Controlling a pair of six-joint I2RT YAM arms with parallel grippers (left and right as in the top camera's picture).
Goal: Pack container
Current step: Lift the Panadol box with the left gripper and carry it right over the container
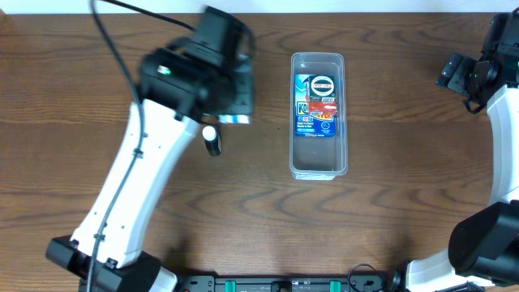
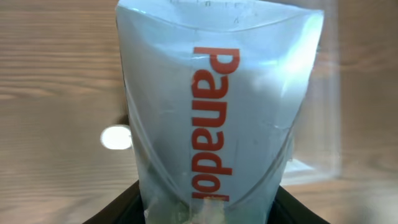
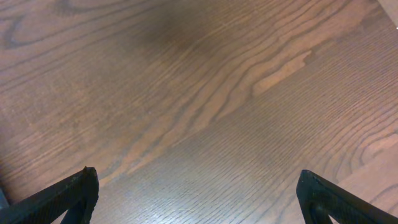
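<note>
The clear plastic container (image 1: 318, 166) lies at the table's centre right with a blue printed box (image 1: 317, 104) inside its far half. My left gripper (image 1: 231, 113) is shut on a pale blue Panadol box (image 2: 217, 118), which fills the left wrist view; only a sliver of that box (image 1: 235, 119) shows overhead under the wrist, left of the container. The container's wall appears blurred at the right in the left wrist view (image 2: 323, 124). A small dark bottle with a white cap (image 1: 212, 139) lies on the table below the left gripper. My right gripper (image 3: 198, 199) is open and empty above bare wood at the far right.
The left arm (image 1: 138, 178) runs diagonally from the front left. The right arm (image 1: 503, 122) stands along the right edge. A white round shape, likely the bottle's cap (image 2: 116, 137), shows left of the held box.
</note>
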